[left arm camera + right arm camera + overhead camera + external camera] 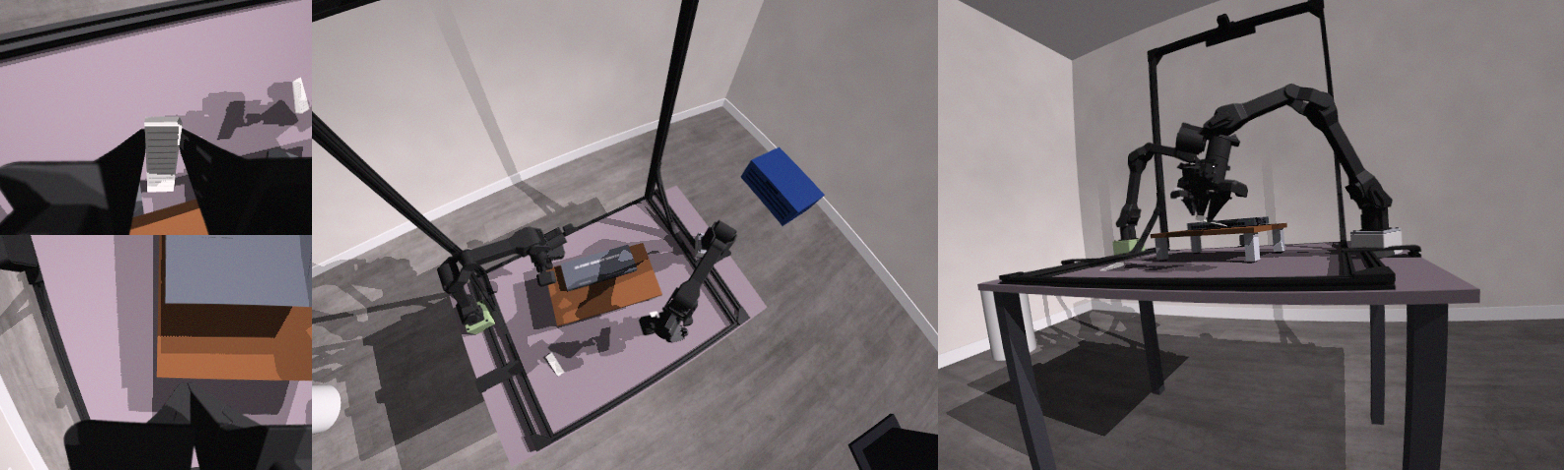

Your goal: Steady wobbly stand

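My left gripper (pixel 656 318) (pixel 1201 217) (pixel 162 133) is clamped on a ribbed wedge (pixel 655 314) (pixel 1200 218) (pixel 162 153). Just beside it is the stand (pixel 636 293) (pixel 1241 230) (pixel 173 219) (pixel 222 367); farther, on top, the network switch (pixel 594 267) (pixel 1256 221) (pixel 232 274). I'd lower outside the edge, then slide the thin end gently under the short leg.
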Available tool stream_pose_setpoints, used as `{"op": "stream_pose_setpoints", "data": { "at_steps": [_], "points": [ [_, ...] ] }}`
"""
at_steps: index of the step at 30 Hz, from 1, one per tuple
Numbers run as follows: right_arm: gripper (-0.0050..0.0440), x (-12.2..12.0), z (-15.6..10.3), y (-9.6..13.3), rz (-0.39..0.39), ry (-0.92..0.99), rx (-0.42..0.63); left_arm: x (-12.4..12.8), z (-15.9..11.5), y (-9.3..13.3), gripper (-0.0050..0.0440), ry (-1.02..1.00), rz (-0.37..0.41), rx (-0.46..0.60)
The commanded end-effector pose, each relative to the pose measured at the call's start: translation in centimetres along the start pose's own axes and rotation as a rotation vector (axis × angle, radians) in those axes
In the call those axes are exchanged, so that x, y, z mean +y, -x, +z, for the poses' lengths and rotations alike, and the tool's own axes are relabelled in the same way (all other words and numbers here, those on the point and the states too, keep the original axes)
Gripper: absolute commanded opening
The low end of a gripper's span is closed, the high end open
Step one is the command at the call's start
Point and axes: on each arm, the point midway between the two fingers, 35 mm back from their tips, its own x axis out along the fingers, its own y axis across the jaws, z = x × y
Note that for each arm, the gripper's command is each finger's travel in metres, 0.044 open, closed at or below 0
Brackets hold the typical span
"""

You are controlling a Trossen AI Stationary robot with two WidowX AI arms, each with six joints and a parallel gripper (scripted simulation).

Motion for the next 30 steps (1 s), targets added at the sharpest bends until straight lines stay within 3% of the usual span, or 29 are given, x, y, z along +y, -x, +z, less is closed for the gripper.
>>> {"op": "stream_pose_setpoints", "data": {
  "at_steps": [1,5,6,16,30],
  "points": [
    [0.0,0.0,0.0,0.0,0.0,0.0,0.0,2.1,-2.2,-3.4,0.0,0.034,0.106,0.107],
    [0.0,0.0,0.0,0.0,0.0,0.0,0.0,2.1,-2.2,-3.4,0.0,0.034,0.106,0.107],
    [0.0,0.0,0.0,0.0,0.0,0.0,0.0,1.5,-1.6,-2.2,0.0,0.021,0.076,0.072],
    [0.0,0.0,0.0,0.0,0.0,0.0,0.0,4.2,-4.3,-5.1,0.0,0.068,0.207,0.193],
    [0.0,0.0,0.0,0.0,0.0,0.0,0.0,4.2,-4.3,-5.1,0.0,0.068,0.207,0.193]
  ]
}}
